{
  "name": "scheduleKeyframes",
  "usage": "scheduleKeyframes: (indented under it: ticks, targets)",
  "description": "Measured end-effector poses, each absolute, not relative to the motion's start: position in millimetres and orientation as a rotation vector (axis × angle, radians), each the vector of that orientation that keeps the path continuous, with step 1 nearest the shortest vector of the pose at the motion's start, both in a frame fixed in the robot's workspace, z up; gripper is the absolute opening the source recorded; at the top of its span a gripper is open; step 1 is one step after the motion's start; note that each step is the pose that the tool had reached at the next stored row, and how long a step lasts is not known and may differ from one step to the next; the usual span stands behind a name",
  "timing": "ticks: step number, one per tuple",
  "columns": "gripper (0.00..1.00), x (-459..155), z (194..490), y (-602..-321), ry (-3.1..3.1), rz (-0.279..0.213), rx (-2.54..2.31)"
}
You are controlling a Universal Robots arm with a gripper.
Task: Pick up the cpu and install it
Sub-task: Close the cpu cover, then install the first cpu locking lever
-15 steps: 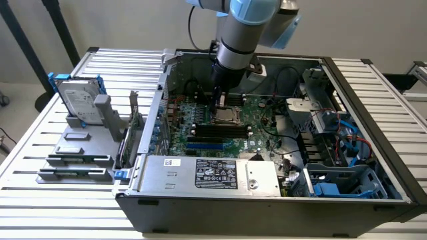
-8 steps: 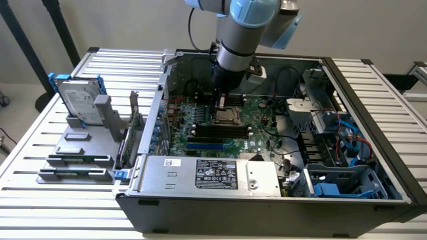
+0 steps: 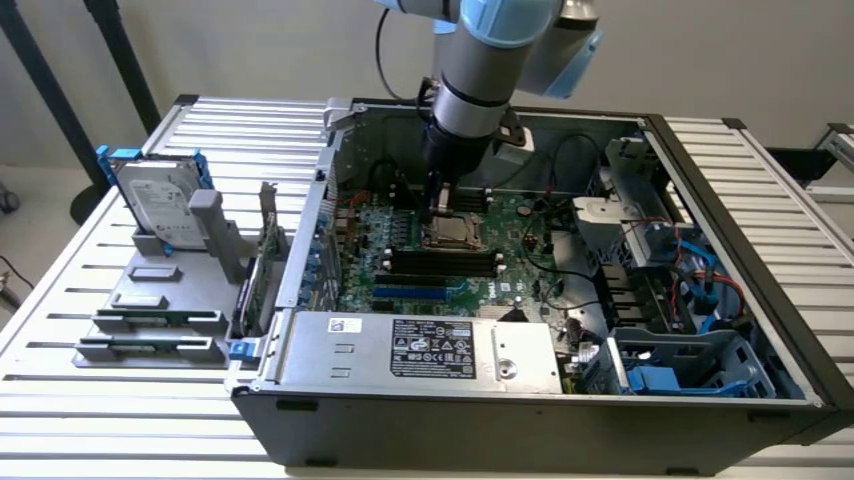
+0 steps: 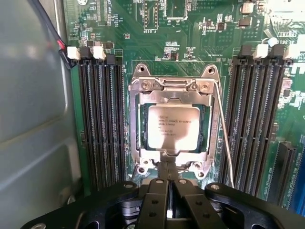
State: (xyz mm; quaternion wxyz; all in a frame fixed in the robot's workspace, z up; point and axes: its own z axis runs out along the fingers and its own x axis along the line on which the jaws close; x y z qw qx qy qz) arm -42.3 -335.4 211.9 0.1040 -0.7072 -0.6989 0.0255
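Note:
The cpu (image 4: 173, 128), a small square chip with a shiny silver top, lies flat inside the metal socket frame (image 4: 143, 86) on the green motherboard (image 4: 190, 43). My gripper (image 4: 169, 177) is shut, its two dark fingers pressed together with nothing between them. Their tips sit at the edge of the socket frame, just beside the cpu. In the exterior view my gripper (image 3: 445, 207) points straight down into the open computer case, right above the socket (image 3: 451, 235) in the middle of the board.
Black memory slots (image 4: 102, 119) flank the socket on both sides, and a thin wire lever (image 4: 224, 138) runs along it. Outside the case stand a hard drive (image 3: 158, 205) in a blue bracket and a grey holder (image 3: 147, 320). The power supply (image 3: 414, 350) lies along the case's front.

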Motion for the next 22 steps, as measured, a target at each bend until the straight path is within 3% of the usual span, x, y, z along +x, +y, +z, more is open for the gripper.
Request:
scheduleKeyframes:
  ticks: [22]
  targets:
    - [0.11, -91, 227, -337, -1.998, -0.004, -2.076]
